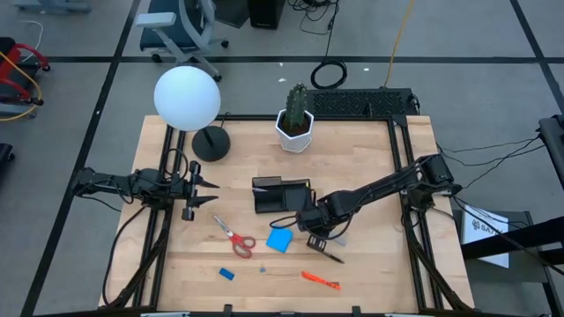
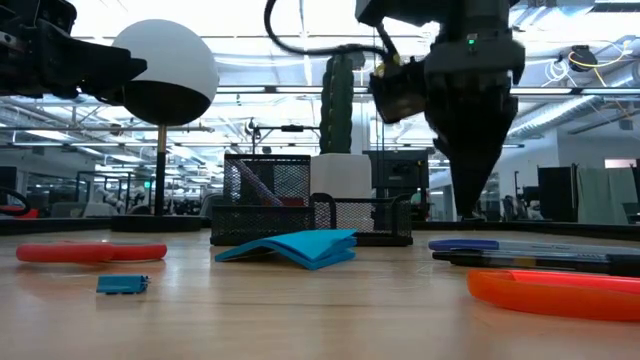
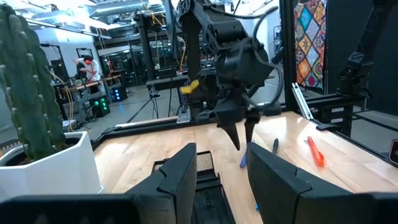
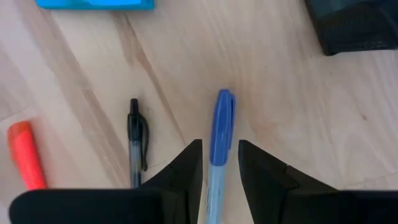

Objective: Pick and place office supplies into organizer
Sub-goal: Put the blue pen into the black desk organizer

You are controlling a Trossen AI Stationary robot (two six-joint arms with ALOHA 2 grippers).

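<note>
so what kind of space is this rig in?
Probably an open robotics lab or workshop: the wooden table sits in a metal frame on grey floor, an office chair stands behind it, and more equipment racks fill the room beyond.

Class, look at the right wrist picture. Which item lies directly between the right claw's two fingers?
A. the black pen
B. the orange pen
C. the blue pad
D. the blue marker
D: the blue marker runs up the gap of the right claw, while the black pen and the orange pen lie off to one side.
</note>
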